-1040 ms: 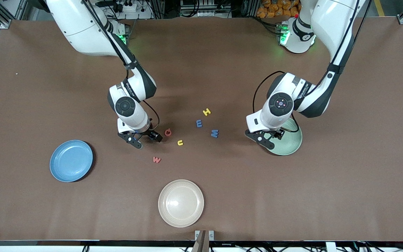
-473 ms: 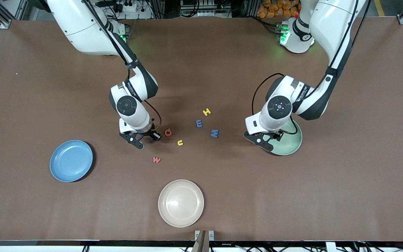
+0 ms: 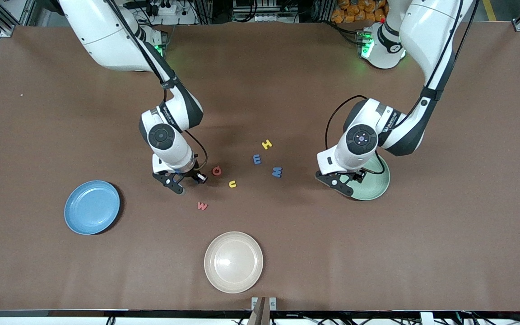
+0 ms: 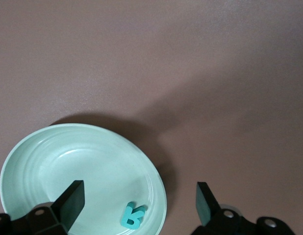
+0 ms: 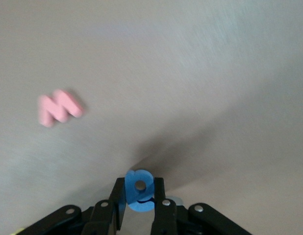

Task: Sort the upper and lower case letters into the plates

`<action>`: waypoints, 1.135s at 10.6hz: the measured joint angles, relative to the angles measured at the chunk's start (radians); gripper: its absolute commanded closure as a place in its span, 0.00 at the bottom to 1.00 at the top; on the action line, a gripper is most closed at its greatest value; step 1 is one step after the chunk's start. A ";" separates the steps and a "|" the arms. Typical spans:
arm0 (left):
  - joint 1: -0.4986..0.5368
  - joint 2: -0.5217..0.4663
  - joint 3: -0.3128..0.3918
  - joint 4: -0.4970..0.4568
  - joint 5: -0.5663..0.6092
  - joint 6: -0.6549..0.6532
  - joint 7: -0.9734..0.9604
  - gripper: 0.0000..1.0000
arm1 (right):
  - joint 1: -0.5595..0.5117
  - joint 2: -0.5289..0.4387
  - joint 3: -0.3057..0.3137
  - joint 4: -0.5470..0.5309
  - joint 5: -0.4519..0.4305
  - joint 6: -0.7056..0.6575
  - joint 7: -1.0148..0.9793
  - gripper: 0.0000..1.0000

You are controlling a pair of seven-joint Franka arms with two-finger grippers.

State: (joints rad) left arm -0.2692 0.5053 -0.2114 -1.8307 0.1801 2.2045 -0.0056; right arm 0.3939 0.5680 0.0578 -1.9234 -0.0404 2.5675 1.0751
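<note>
Right gripper (image 5: 139,208): jaws clamped on a blue letter (image 5: 138,190), above the tabletop (image 3: 377,253) beside the red letter Q (image 3: 216,170). Left gripper (image 4: 137,208): jaws wide, over the mint plate (image 4: 24,161) holding a teal letter (image 4: 132,215). Blue plate (image 3: 91,207) toward the right arm's end.

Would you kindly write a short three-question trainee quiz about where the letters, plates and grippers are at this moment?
1. True or false: the right gripper is shut on a blue letter.
2. Which plate holds a teal letter? A) light blue plate B) mint green plate C) cream plate
3. Fill in: the left gripper hangs open over the ____ plate.

Key: 1 true; 2 B; 3 mint green.
</note>
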 measured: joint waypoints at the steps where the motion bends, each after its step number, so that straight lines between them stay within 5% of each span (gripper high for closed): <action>1: 0.002 0.000 0.000 0.001 0.000 0.000 0.000 0.00 | -0.022 -0.001 -0.004 0.054 0.000 -0.045 -0.036 1.00; 5: 0.002 0.002 -0.001 0.003 0.000 0.000 0.000 0.00 | -0.200 -0.002 -0.007 0.219 0.000 -0.248 -0.351 1.00; 12: -0.113 0.146 -0.008 0.165 -0.033 0.023 -0.131 0.00 | -0.403 0.002 -0.020 0.260 -0.028 -0.319 -0.847 1.00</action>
State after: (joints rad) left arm -0.3820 0.6516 -0.2195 -1.6655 0.1467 2.2279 -0.1370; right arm -0.0090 0.5701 0.0379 -1.6634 -0.0689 2.2485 0.2277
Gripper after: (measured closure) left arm 0.000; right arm 0.727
